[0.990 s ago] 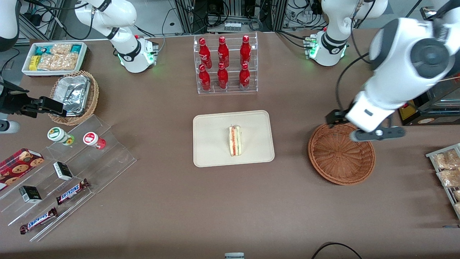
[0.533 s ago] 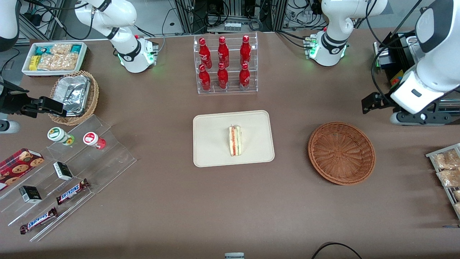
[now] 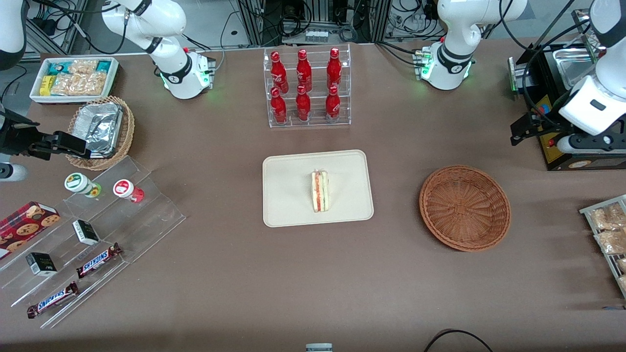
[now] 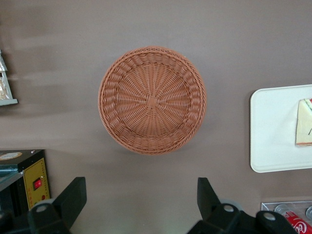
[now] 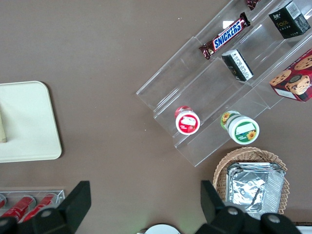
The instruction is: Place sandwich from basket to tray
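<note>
The sandwich, a pale wedge with red and green filling, lies on the cream tray in the middle of the table. It also shows on the tray as the sandwich in the left wrist view. The reddish-brown wicker basket stands beside the tray toward the working arm's end, with nothing in it; the basket looks the same from the wrist. My left gripper hangs high over the table past the basket, near a black box. The gripper is open and holds nothing.
A clear rack of red bottles stands farther from the camera than the tray. A black box and a rack of snack bags sit at the working arm's end. Acrylic steps with candy bars and a tan basket with foil lie toward the parked arm's end.
My left gripper has swung off from above the basket toward the working arm's end of the table and farther from the camera. The sandwich has stayed on the tray.
</note>
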Robot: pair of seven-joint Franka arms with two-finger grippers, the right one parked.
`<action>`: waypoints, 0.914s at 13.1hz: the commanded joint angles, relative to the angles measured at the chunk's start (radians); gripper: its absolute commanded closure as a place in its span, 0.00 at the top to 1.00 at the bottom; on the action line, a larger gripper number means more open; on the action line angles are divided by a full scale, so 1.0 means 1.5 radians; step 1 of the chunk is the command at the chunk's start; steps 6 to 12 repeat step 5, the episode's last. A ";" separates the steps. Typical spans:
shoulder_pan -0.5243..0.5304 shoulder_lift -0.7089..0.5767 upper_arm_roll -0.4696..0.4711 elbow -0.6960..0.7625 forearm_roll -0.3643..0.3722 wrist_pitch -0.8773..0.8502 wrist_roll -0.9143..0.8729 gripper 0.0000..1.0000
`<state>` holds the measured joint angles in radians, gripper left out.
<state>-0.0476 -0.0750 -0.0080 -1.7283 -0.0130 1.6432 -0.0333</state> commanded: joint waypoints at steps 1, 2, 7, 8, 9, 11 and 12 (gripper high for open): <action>0.007 0.025 -0.005 0.045 -0.008 -0.026 0.012 1.00; 0.003 0.028 -0.006 0.045 -0.005 -0.021 0.012 1.00; 0.000 0.058 -0.006 0.071 -0.006 -0.023 0.012 1.00; 0.000 0.058 -0.006 0.071 -0.006 -0.023 0.012 1.00; 0.000 0.058 -0.006 0.071 -0.006 -0.023 0.012 1.00; 0.000 0.058 -0.006 0.071 -0.006 -0.023 0.012 1.00; 0.000 0.058 -0.006 0.071 -0.006 -0.023 0.012 1.00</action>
